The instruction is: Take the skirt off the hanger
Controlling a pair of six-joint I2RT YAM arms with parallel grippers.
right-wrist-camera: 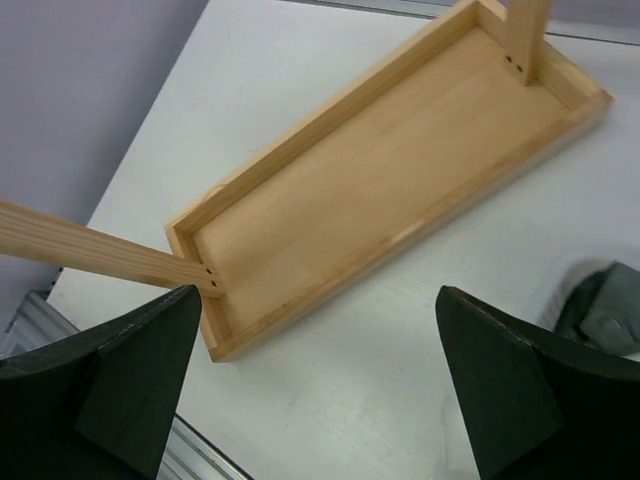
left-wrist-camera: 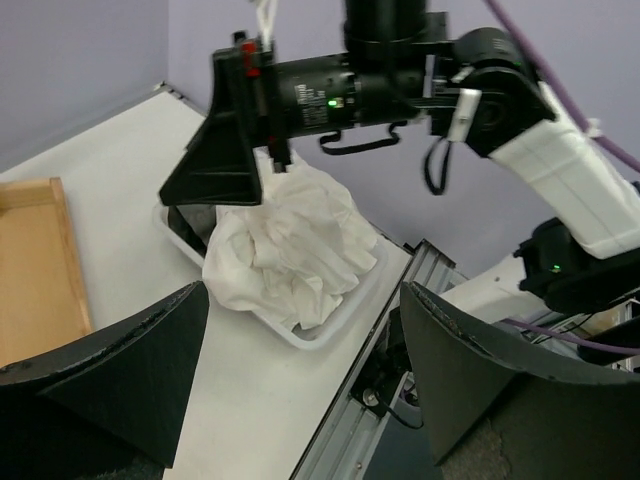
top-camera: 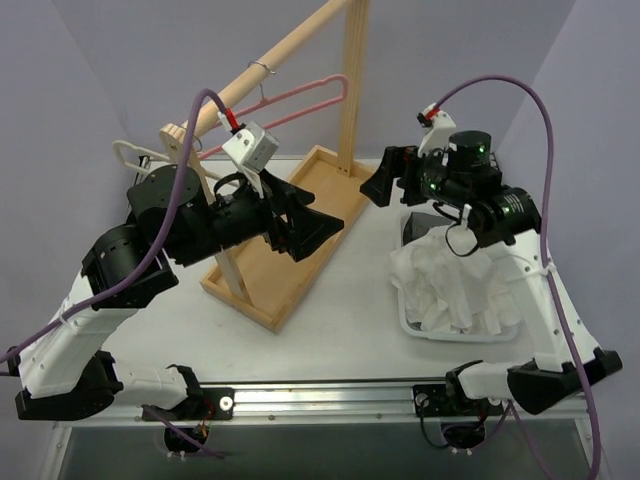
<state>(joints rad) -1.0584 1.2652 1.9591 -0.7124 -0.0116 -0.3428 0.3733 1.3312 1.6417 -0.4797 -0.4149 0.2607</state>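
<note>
The white skirt (top-camera: 448, 283) lies crumpled in a white tray (top-camera: 455, 333) on the right of the table, off any hanger. It also shows in the left wrist view (left-wrist-camera: 288, 250). A bare pink hanger (top-camera: 305, 95) hangs on the wooden rail (top-camera: 270, 62). A bare white hanger (top-camera: 135, 152) sits at the rail's near end. My left gripper (top-camera: 318, 212) is open and empty above the rack's wooden base (top-camera: 310, 215). My right gripper (top-camera: 390, 176) is open and empty, held above the table left of the tray; its finger (left-wrist-camera: 215, 150) shows just over the skirt.
The rack's wooden base tray (right-wrist-camera: 400, 170) lies diagonally across the middle of the table, with uprights at both ends. Purple walls close in the left, back and right. The aluminium rail (top-camera: 320, 395) runs along the near edge.
</note>
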